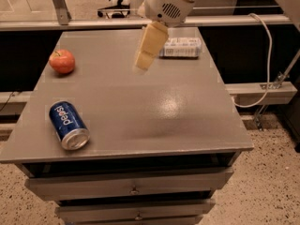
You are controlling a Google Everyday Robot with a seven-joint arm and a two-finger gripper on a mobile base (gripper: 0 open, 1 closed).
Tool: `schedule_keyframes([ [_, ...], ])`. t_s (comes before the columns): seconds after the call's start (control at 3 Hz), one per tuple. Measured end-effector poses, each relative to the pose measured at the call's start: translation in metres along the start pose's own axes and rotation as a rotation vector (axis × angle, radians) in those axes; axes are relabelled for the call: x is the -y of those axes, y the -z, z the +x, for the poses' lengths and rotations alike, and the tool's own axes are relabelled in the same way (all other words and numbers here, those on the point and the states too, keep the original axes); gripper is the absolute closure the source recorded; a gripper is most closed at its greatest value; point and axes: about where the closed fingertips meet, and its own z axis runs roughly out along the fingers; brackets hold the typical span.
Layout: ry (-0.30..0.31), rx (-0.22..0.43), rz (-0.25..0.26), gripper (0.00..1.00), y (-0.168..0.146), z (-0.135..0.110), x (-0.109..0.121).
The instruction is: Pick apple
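Grey table [187, 125]: apple [62, 61] back-left, Pepsi can [69, 125] front-left, bottle [180, 47] back; pincer [142, 63] above middle.

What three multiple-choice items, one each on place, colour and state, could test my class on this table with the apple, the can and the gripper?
1. Where on the table is the apple? A) far left B) near right C) centre
2. What colour is the can? A) green B) blue C) yellow
3. The gripper is: A) holding the apple B) resting on the can C) in the air over the table's far middle
Key: 1 A, it sits by the far left edge; 2 B, its body is blue; 3 C, it hangs clear of apple and can.
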Motion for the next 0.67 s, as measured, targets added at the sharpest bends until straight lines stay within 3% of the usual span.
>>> schedule_keyframes([
  [0.33,0.0,0.0,0.0,0.0,0.0,0.0,0.0],
  [0.67,-0.039,0.06,-0.004,0.0,-0.023,-0.017,0.007],
])
